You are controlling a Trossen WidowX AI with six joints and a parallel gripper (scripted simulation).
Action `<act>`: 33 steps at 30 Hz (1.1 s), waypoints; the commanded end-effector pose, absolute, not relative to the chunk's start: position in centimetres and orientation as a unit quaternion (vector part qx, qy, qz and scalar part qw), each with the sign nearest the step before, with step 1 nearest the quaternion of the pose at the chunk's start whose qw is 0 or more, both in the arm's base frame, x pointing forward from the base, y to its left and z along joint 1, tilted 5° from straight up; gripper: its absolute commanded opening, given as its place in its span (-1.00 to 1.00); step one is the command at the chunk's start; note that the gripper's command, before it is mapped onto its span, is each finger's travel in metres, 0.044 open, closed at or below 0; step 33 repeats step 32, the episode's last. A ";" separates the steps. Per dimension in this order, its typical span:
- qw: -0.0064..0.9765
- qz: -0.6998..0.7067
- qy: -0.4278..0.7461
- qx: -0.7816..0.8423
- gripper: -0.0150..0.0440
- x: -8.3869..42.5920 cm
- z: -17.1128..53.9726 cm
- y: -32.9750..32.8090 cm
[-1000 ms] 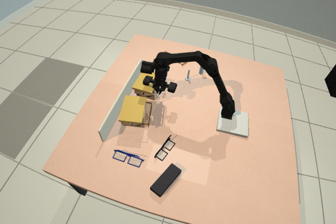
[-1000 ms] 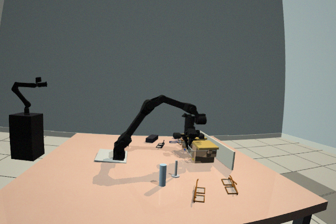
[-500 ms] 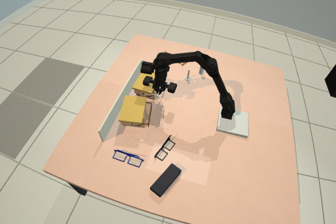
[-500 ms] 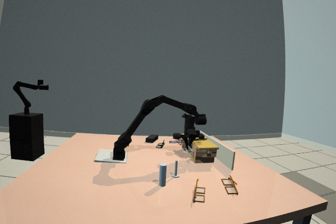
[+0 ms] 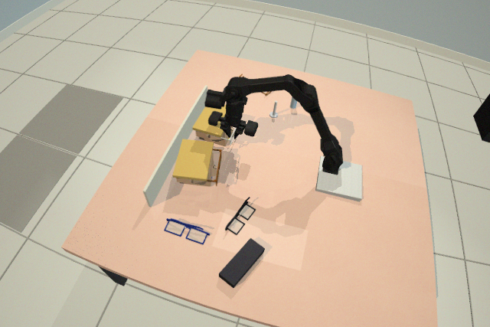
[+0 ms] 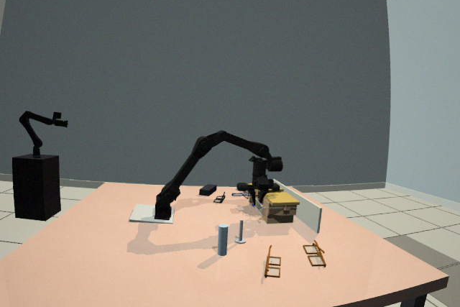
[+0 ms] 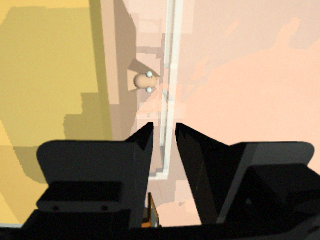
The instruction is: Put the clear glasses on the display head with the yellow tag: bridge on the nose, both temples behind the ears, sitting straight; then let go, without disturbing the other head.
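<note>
The clear glasses [image 6: 259, 210] [image 7: 173, 30] are at the face of the head [image 5: 207, 121] [image 6: 279, 211] [image 7: 45, 75] with a small yellow mark low at its front. In the wrist view their pale front runs past the nose [image 7: 145, 80], with the bridge a little ahead of it. Whether the temples are behind the ears is hidden. My gripper [image 5: 230, 135] [image 6: 256, 205] [image 7: 164, 127] is slightly open at the front of the glasses; its tips stand apart, with the pale rim visible between them and not pinched. The other head [image 5: 194, 158] has brown glasses [image 5: 218, 165] at its face.
A pale upright panel [image 5: 174, 149] [image 6: 310, 212] stands behind the heads. Blue glasses [image 5: 185, 227], black glasses [image 5: 238, 218] and a dark case [image 5: 241, 262] lie on the table. A blue cylinder [image 6: 222, 240], a small post [image 6: 241, 231] and two brown pairs of glasses stand or lie on the other side.
</note>
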State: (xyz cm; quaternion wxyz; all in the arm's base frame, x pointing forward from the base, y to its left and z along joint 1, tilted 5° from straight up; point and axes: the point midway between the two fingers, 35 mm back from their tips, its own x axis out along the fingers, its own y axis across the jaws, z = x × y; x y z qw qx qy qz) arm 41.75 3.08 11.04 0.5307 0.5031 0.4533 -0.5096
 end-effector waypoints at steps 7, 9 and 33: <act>0.529 -0.507 0.456 0.505 -0.13 41.5 13.5 3.2; 0.529 -0.506 0.457 0.506 -0.13 41.4 14.4 3.2; 0.528 -0.507 0.458 0.505 -0.13 35.6 15.7 3.5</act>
